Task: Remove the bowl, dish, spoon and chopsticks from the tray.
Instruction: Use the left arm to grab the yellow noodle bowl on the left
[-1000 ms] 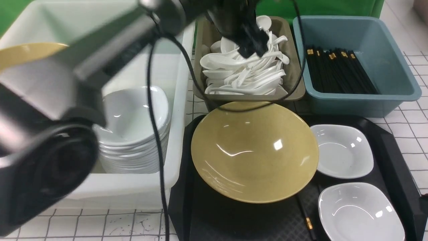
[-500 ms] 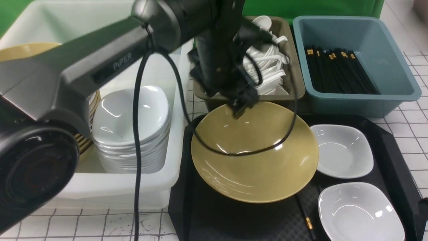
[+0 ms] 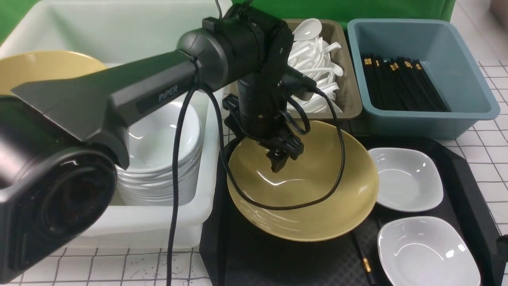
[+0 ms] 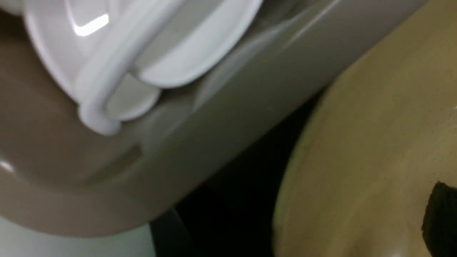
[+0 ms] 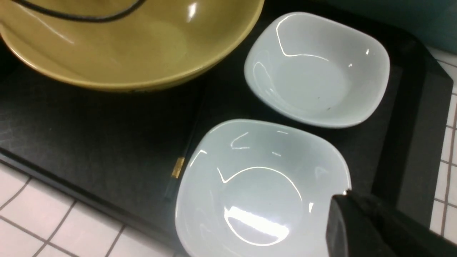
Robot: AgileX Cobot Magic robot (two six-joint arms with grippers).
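Observation:
The mustard-yellow bowl (image 3: 317, 198) sits on the left of the black tray (image 3: 460, 171). Two white dishes (image 3: 408, 178) (image 3: 426, 250) lie to its right. The chopsticks (image 3: 367, 264) lie between bowl and near dish, mostly hidden, with a gold band showing. No spoon shows on the tray. My left gripper (image 3: 282, 159) points down over the bowl's far left part, open and empty; one finger (image 4: 441, 217) shows in the left wrist view. My right gripper (image 5: 342, 203) is shut and hovers at the near dish's (image 5: 257, 185) rim.
An olive tub (image 3: 349, 95) piled with several white spoons and a blue tub (image 3: 464, 67) of black chopsticks stand behind the tray. A white bin (image 3: 158, 226) on the left holds stacked white dishes and yellow bowls. The left arm's cable (image 3: 337, 159) droops over the bowl.
My left arm has swung back from above the olive spoon tub and lowered its gripper over the bowl. The bowl, dishes and right gripper have not moved.

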